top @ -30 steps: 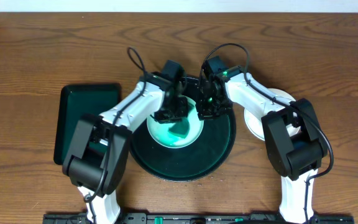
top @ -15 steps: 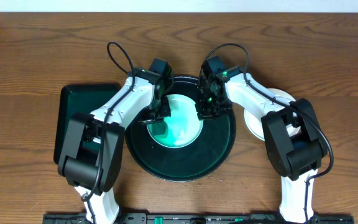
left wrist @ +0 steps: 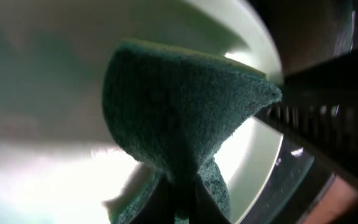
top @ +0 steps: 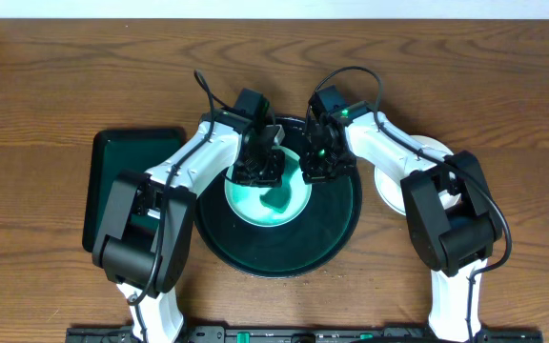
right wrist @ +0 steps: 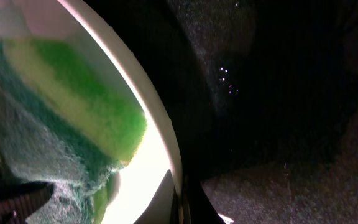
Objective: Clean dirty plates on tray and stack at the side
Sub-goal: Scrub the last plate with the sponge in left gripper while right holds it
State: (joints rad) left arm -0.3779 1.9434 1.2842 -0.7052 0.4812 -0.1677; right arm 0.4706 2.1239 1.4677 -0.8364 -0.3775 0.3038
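Overhead, arms and sponge [top: 276,200] overlap the plate [top: 246,208]; green tray [top: 112,181] leftward.

**Items in view: worktop, green tray, sponge**

From my station I see a brown wooden worktop [top: 46,76] with a strong grain running left to right. A dark green rectangular tray [top: 108,171] with rounded corners lies flat on its left part, long side running front to back; I see nothing in the part that shows. A sponge [left wrist: 179,106] fills the left wrist view: dark green scouring face towards the lens, fanned wide at the top and squeezed to a narrow waist below. The right wrist view adds its yellow-green foam layer. A pale strip [top: 351,8] edges the worktop's far side, possibly a wall.
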